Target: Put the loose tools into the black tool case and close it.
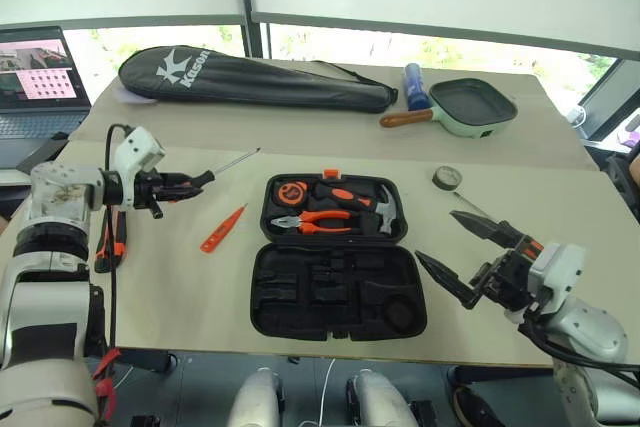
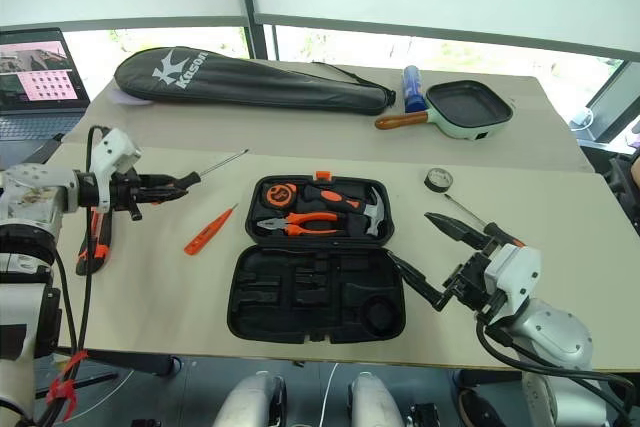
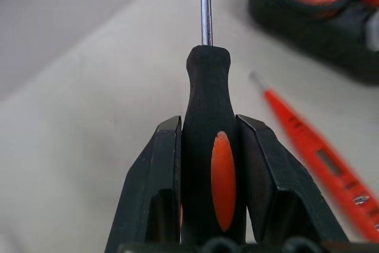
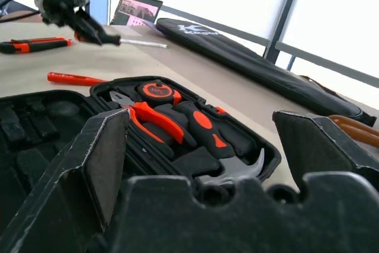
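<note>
The left gripper (image 1: pixel 190 185) is clenched on a black-and-orange screwdriver (image 3: pixel 207 164) — its shaft points right and slightly away, toward the open black tool case (image 1: pixel 335 267) at the table's middle. The empty moulded slots lie in the near half, right of this hand. The right gripper (image 1: pixel 465 257) hangs spread wide beside the case's right edge.

Bright window backlight, soft shadows, wrist cams blurry.
</note>
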Controlling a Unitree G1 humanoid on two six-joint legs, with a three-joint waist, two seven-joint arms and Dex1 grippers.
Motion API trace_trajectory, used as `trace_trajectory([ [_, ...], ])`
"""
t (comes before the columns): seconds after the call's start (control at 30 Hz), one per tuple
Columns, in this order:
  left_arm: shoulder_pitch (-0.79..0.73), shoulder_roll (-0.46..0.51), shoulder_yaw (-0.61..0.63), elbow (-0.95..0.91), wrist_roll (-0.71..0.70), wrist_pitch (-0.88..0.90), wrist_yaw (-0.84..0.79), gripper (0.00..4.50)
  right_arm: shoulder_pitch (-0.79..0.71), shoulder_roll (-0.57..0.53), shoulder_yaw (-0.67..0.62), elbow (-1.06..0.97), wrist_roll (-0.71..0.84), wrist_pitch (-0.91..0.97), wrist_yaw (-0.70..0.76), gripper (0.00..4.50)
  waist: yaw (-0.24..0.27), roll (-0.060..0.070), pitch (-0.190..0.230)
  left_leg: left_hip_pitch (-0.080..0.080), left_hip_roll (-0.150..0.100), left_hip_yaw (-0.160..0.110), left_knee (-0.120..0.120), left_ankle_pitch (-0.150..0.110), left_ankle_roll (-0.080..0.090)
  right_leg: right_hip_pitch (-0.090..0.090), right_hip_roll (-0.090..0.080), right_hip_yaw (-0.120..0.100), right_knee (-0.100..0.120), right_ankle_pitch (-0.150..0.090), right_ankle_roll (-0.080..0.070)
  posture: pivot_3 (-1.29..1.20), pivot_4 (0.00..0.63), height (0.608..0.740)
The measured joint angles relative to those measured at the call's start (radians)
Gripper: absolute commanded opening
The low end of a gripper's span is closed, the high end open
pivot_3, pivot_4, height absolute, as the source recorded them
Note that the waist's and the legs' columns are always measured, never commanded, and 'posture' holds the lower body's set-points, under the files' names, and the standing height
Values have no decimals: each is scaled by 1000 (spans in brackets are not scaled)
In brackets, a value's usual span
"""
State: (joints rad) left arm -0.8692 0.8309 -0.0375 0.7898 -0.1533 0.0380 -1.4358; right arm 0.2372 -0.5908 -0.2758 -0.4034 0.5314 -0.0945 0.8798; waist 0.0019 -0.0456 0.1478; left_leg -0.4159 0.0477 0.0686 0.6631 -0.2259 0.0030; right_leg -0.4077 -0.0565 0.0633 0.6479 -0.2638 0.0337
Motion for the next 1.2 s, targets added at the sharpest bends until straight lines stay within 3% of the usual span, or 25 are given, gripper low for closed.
trace_trajectory([
  [0.17,158,-17,-84,-516,-84,252,-72,907,78,-120,-104,19,44,33,120,4500,4,1,0,2,0,-1,3,0,1,3,0,1,1,0,1,0,150,740],
  [0.37,230,-105,-262,-915,-55,523,66,907,115,-151,-133,40,71,59,194,4500,4,1,0,2,1,-3,7,0,1,5,2,1,2,0,1,0,150,740],
  [0.73,236,-149,-403,-950,83,577,233,907,115,-103,-89,17,71,78,182,4500,5,2,0,1,0,-5,9,0,1,5,3,2,2,0,2,0,150,740],
  [1.0,225,-123,-444,-947,150,520,242,907,124,-86,-86,-2,71,81,172,4500,9,2,0,1,0,-4,10,0,1,5,3,2,2,1,2,0,150,740],
  [1.07,226,-139,-441,-937,148,518,248,1911,122,-82,-83,-2,71,84,160,4500,12,2,0,1,0,-5,11,0,1,6,3,1,2,1,2,0,150,740],
  [1.2,249,-220,-399,-929,97,493,269,3208,122,-82,-71,-10,71,88,150,4500,18,3,0,-1,0,-5,14,-1,1,6,2,1,2,1,3,0,150,740],
])
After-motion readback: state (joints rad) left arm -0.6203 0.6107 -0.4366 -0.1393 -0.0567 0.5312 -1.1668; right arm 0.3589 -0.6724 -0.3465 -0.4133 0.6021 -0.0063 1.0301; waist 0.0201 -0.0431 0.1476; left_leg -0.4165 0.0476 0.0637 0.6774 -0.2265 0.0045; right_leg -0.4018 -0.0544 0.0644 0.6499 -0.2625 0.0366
